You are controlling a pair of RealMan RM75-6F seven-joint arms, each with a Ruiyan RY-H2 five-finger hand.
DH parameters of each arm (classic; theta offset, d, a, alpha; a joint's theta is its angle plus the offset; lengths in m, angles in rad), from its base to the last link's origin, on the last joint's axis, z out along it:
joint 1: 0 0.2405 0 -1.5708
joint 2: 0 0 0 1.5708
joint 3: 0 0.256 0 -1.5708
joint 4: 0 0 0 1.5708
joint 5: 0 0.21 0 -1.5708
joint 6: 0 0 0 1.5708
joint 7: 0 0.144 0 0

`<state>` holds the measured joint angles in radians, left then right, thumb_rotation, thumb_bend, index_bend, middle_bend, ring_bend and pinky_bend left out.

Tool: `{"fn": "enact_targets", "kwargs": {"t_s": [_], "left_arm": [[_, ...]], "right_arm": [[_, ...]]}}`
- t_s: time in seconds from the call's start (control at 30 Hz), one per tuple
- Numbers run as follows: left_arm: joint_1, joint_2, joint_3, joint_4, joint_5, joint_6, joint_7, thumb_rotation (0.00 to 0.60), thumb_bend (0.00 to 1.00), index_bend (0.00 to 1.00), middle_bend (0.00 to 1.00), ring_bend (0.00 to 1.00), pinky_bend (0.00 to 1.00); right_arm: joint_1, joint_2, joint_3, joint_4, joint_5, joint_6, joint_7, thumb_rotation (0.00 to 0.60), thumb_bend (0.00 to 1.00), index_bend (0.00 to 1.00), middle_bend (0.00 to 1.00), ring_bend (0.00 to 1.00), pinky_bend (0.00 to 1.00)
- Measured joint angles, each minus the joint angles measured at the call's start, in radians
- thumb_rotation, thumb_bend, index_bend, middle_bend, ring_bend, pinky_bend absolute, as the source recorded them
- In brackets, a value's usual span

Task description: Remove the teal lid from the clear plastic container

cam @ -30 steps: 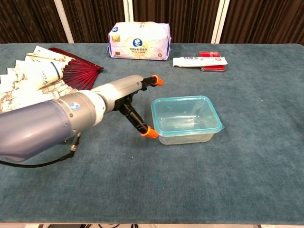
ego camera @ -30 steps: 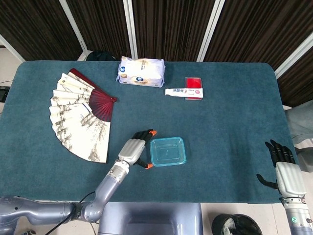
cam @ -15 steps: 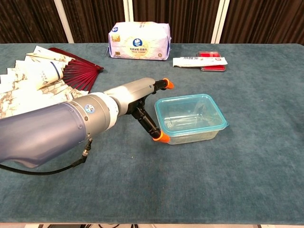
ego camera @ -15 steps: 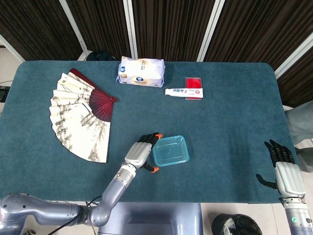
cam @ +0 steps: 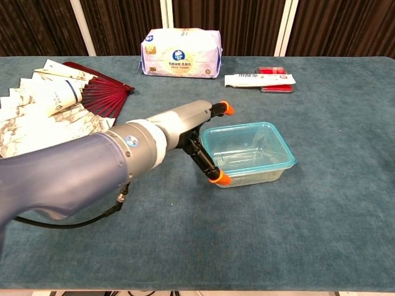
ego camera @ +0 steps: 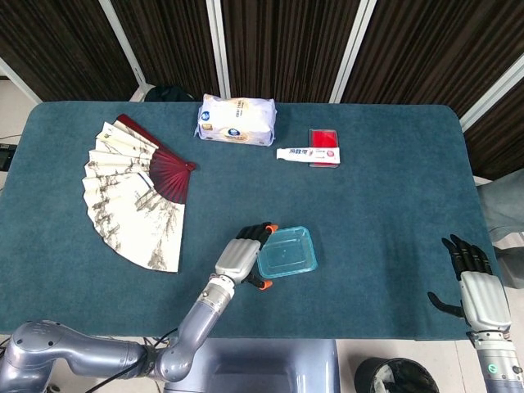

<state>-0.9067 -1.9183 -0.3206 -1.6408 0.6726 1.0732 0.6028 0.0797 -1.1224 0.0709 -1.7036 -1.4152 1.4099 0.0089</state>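
The clear plastic container [cam: 250, 161] sits on the teal-covered desk [ego camera: 385, 205], toward the middle of the near edge, a little right of the left hand. Its teal lid [cam: 245, 145] is seated on top, rim lining up with the container walls all round, though the box sits slightly skewed to the desk edge.

The left hand [ego camera: 244, 259] lies against the container's left side. In the chest view the left hand [cam: 197, 132] shows 2 orange-tipped fingers [cam: 218, 178] spread apart: one tip at the far left corner of the lid, the other down at the near left corner, touching or just beside the wall. The fingers bracket that short side rather than close around it, so the hand is unclenched and grasps nothing.

The right hand [ego camera: 475, 282] rests off the right near corner of the desk, dark fingers extended and apart, holding nothing; it shows only in the head view.

A spread paper fan [ego camera: 135, 192] with red ribs lies by the left edge. A pack of wipes [ego camera: 236, 119] sits at the far edge, and a toothpaste tube [ego camera: 304, 153] lies across a red box [ego camera: 324, 139] just right of it.
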Motion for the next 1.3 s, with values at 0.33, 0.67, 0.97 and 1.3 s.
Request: {"fn": "enact_targets", "kwargs": {"t_s": [0.33, 0.67, 0.97, 1.3], "left_arm": [[-0.072, -0.073, -0.041, 0.117, -0.04, -0.01, 0.037, 0.6, 0.01, 0.0, 0.0, 0.0, 0.05], [-0.085, -0.047, -0.05, 0.174, -0.038, -0.012, 0.05, 0.6, 0.01, 0.0, 0.0, 0.0, 0.05], [-0.08, 0.007, -0.051, 0.204, -0.033, -0.018, 0.052, 0.6, 0.02, 0.0, 0.0, 0.0, 0.05], [-0.109, 0.133, -0.049, 0.094, -0.13, -0.084, 0.158, 0.6, 0.01, 0.0, 0.0, 0.0, 0.05]], "right_arm": [[0.002, 0.003, 0.001, -0.003, 0.008, -0.009, 0.007, 0.6, 0.29, 0.0, 0.0, 0.0, 0.0], [0.004, 0.004, 0.0, -0.008, 0.014, -0.017, 0.004, 0.6, 0.29, 0.0, 0.0, 0.0, 0.0], [0.005, 0.004, 0.001, -0.011, 0.022, -0.021, -0.002, 0.6, 0.29, 0.0, 0.0, 0.0, 0.0], [0.005, 0.005, 0.002, -0.012, 0.024, -0.02, 0.0, 0.6, 0.29, 0.0, 0.0, 0.0, 0.0]]}}
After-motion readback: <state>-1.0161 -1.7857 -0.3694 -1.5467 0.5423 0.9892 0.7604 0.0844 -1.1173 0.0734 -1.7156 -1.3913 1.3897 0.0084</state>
